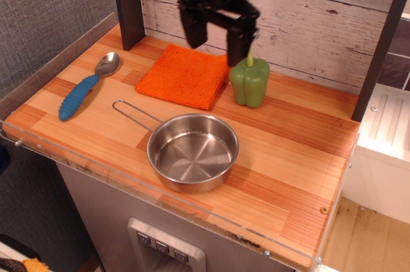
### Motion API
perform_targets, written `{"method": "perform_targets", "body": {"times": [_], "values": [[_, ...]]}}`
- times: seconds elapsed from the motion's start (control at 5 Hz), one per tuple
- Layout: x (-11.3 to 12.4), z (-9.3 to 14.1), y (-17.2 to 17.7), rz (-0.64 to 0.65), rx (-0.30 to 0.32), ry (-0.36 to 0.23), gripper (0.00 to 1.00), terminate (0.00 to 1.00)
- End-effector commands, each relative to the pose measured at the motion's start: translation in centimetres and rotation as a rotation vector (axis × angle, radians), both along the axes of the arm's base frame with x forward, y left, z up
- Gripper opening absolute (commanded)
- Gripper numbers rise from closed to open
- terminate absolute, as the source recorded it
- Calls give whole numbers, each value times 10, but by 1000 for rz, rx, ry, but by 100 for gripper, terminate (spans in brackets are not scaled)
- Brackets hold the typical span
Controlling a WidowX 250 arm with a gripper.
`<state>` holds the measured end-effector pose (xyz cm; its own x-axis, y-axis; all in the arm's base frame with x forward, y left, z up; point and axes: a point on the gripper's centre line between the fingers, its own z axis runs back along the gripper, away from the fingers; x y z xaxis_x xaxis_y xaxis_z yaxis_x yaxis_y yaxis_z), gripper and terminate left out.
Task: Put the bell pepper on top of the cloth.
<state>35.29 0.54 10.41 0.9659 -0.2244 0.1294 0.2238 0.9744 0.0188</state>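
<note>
Fingers (218, 34) spread, empty | pepper (250, 81) beside cloth (186, 75) | pan (193, 152) in front

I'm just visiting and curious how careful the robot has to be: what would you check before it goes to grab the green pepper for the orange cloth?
1. Gripper open, nothing between its fingers: ok.
2. Bell pepper standing upright, stem up, free on the table: ok.
3. Gripper lined up over the pepper: not ok; it hangs above the cloth's back edge, a little to the pepper's left in the picture.
4. Top of the cloth bare and flat: ok.
5. Pan and spoon out of the short path from pepper to cloth: ok.
6. Gripper's height above the pepper: cannot tell from one view.
</note>
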Motion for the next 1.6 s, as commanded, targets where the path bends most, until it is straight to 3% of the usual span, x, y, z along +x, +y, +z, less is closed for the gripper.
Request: {"method": "perform_targets", "body": {"times": [0.0, 0.4, 0.6, 0.8, 1.4], "values": [[35, -3, 7, 56, -12, -26, 100, 0], [40, -34, -2, 37, -1, 33, 100, 0], [38, -39, -10, 0, 1, 33, 100, 0], [37, -41, -15, -18, 1, 30, 0, 0], [32, -34, -7, -35, -27, 21, 0, 0]]}}
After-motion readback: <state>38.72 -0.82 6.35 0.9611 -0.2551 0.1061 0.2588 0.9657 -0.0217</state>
